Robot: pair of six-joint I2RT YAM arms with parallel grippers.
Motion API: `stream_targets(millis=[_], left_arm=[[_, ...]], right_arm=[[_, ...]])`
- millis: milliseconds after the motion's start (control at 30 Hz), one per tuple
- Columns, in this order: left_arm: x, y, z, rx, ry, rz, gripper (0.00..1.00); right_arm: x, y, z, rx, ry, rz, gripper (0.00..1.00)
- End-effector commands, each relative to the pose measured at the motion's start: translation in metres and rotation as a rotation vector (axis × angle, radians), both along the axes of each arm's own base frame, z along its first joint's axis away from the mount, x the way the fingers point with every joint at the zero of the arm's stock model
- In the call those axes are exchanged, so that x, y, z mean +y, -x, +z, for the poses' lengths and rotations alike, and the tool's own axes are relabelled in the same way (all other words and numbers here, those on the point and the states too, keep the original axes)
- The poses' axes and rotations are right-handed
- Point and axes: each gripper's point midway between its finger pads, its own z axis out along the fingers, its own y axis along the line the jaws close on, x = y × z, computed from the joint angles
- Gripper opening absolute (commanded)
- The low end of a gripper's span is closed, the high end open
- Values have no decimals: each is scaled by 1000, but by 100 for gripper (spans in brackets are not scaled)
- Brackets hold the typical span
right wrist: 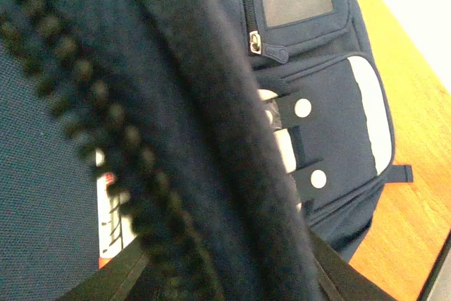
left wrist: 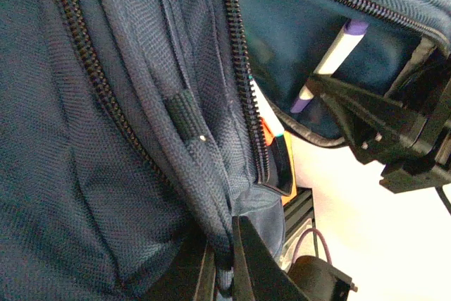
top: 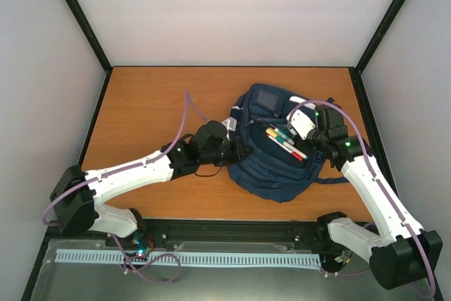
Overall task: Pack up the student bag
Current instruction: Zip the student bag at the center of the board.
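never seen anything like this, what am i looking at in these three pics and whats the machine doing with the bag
These are two robot arms bolted at the near edge of a wooden table. The wide picture comes from a fixed camera above; the two close-ups come from a camera on each wrist. On the table lies an unzipped navy student bag with markers in its opening. The left fingers are shut, pinching a fold of its fabric. The right fingers sit either side of the zippered rim; whether they grip it is unclear.
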Motion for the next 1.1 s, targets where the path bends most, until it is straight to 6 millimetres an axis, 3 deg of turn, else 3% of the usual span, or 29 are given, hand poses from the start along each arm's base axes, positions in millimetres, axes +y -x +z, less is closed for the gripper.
stream_targets(millis=[0,67,200,400,533,600,667,800,900,933,1067], left_arm=[[-15,25,47,-58,154,-62,1],[-18,32,43,-54,150,-47,1],[-26,37,25,-31,153,24,1],[-44,41,0,32,165,42,1],[-53,45,-2,26,175,55,1],[-59,47,-4,25,172,51,1],[-66,49,-8,34,167,54,1],[-80,53,-22,56,127,22,1],[-77,55,-37,60,51,7,1],[-73,57,-39,56,26,-1,5],[-45,67,-44,13,-108,-61,45]], right_arm=[[1,-1,3,-11,10,16,40],[14,13,-9,61,-33,93,41],[39,53,-16,151,-130,277,53],[35,75,-18,176,-122,300,56],[38,101,-18,196,-138,377,60],[38,114,-22,191,-123,432,66],[35,119,-30,183,-98,457,71],[26,113,-56,182,-31,432,68],[21,113,-78,204,6,432,67],[19,114,-84,208,19,437,67],[10,113,-105,217,80,431,67]])
